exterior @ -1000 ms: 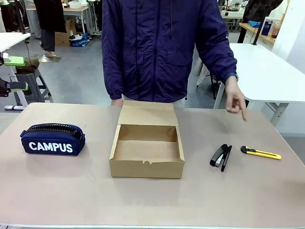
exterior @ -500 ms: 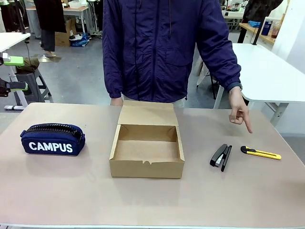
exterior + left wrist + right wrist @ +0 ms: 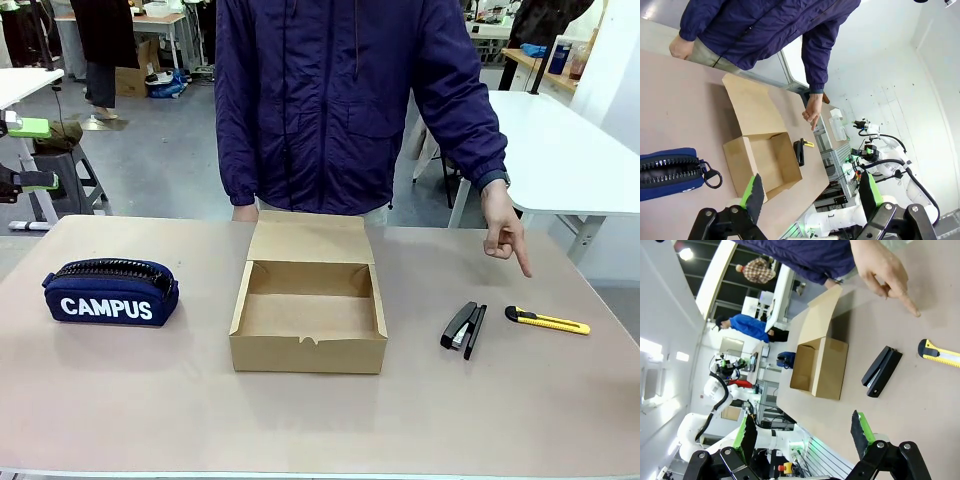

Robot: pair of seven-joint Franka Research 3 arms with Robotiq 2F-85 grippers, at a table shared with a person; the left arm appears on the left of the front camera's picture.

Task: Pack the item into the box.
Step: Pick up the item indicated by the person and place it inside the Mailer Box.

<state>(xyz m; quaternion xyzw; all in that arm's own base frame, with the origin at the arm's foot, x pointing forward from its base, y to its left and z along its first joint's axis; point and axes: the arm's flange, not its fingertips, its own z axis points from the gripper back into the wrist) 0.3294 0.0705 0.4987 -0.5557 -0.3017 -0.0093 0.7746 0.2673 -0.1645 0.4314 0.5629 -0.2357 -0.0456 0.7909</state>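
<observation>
The person's hand (image 3: pixel 503 232) has dropped lower. It now points down from nearer the yellow utility knife (image 3: pixel 547 321).

The front view is bright and sharp, evenly lit by diffuse light from overhead. The matte beige tabletop (image 3: pixel 150 400) reads flat and even. The open brown cardboard box (image 3: pixel 308 345) and the small black stapler (image 3: pixel 464 327) cast faint, soft-edged shadows close to their bases. Both wrist views are wide-angle, so straight lines bow towards the edges and the scene sits tilted. In the right wrist view a round ceiling lamp (image 3: pixel 686 253) burns out to white at upper left. In the left wrist view the pale white wall (image 3: pixel 890 60) looks washed out.
</observation>
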